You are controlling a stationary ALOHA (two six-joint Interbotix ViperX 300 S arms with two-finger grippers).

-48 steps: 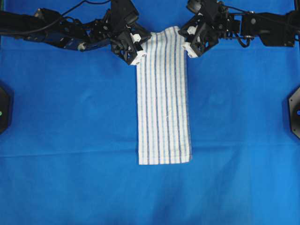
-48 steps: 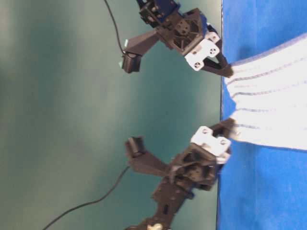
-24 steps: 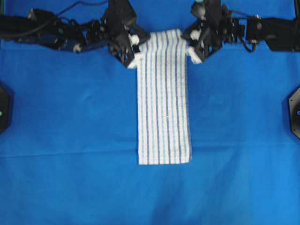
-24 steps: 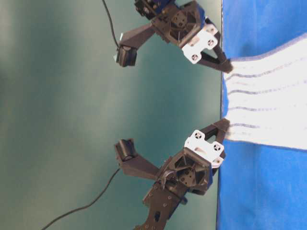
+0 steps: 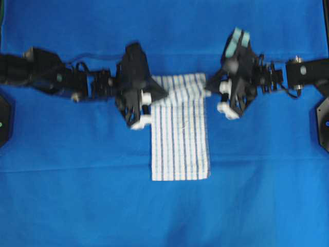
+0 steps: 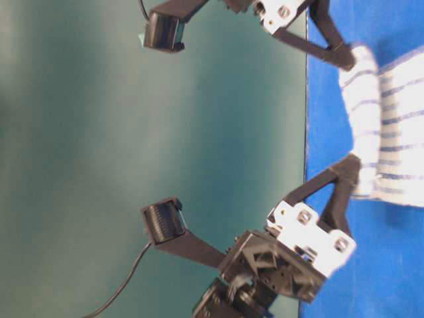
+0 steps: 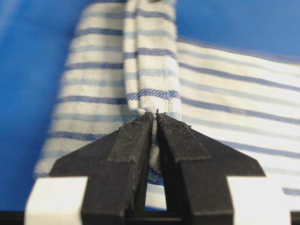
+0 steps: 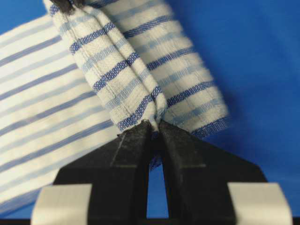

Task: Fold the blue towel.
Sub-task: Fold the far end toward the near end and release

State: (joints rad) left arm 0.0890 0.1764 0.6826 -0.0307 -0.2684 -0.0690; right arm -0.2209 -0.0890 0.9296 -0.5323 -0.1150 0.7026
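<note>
The blue towel (image 5: 180,139), white with thin blue stripes, lies as a narrow strip on the table. Its far end is lifted and doubled back over the rest. My left gripper (image 5: 160,94) is shut on the left corner of that lifted end. My right gripper (image 5: 207,92) is shut on the right corner. In the left wrist view the black pads meet at my left gripper (image 7: 154,115) with a hem of the towel (image 7: 225,108) pinched between them. In the right wrist view my right gripper (image 8: 156,124) pinches a bunched fold of the towel (image 8: 56,93).
The plain blue table covering (image 5: 77,200) spreads on all sides of the towel. Black fixtures sit at the left edge (image 5: 4,118) and right edge (image 5: 323,121). In the table-level view a green wall (image 6: 99,165) stands behind the arms.
Both grippers have moved from the far edge toward the near side, carrying the towel's far end with them. The flat strip looks shorter.
</note>
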